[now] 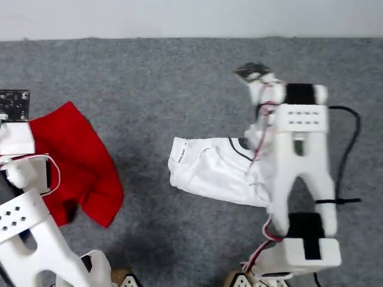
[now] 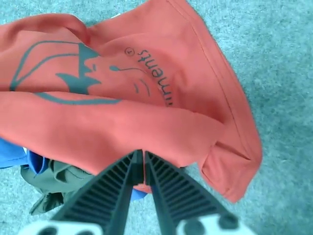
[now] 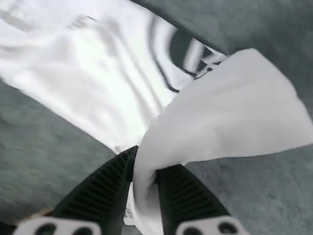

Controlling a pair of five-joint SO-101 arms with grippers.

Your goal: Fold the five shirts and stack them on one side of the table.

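Right gripper is clamped on a lifted fold of the crumpled white cotton shirt, the rest spread just beyond its tips. Left gripper is closed, tips well above the red printed shirt.

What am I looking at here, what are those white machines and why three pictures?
They are robot arms, a left arm and a right arm, at a grey table. One picture looks down from above; the other two come from cameras on each arm's wrist, close to its work. A red shirt and a white shirt lie on the table. The right gripper pinches a fold of the white shirt. The left gripper is shut, its tips well above the red shirt; blue cloth and dark green cloth peek from under it.
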